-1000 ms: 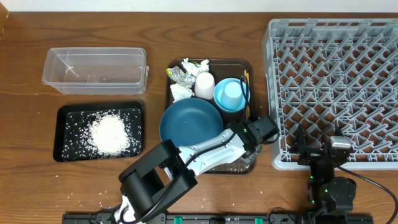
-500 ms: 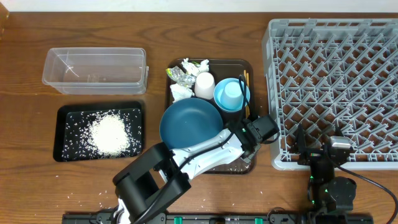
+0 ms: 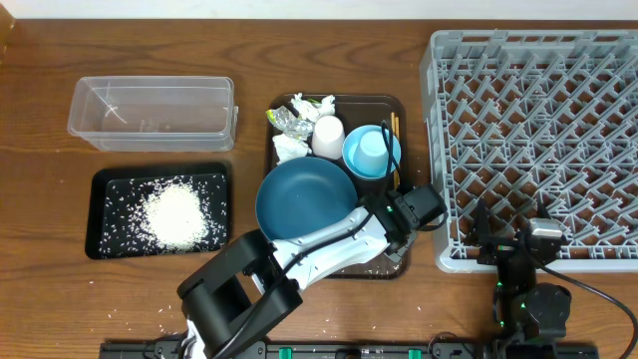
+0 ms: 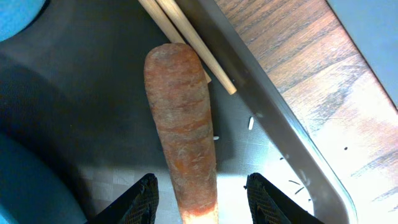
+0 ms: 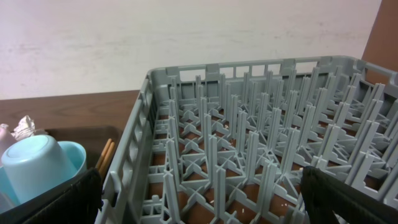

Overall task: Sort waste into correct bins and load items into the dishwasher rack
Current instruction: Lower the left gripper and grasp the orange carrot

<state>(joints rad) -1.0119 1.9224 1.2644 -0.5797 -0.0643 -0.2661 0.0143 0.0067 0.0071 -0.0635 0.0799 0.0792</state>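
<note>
— Which way does the carrot (image 4: 183, 130) lie?

— Its long axis runs almost straight out from the left gripper (image 4: 202, 202), with a slight lean. The broader, rounded end points away from the gripper and reaches past the cut ends of the chopsticks (image 4: 193, 40). The slightly narrower end points back toward the wrist.

— Where is it relative to the fingers (image 4: 142, 198)?

— The near end sits in the gap between them. They stand partly open, one on each side, and there is bare tray on both sides of the carrot. It lies closer to the finger on the side of the dark-blue dish (image 3: 304, 194). Neither finger touches it.

— And on the bench (image 3: 329, 60)?

— It lies flat on the floor of the serving tray (image 4: 273, 127), just inside the rim. From overhead, that tray sits mid-bench toward the front edge. The gripper hangs over the tray's right side, and the arm hides the carrot from that view.

— The right gripper (image 5: 200, 180)?

— Its fingers are spread apart with nothing between them. It faces the rack (image 5: 249, 124) near the bench's front right corner.
</note>
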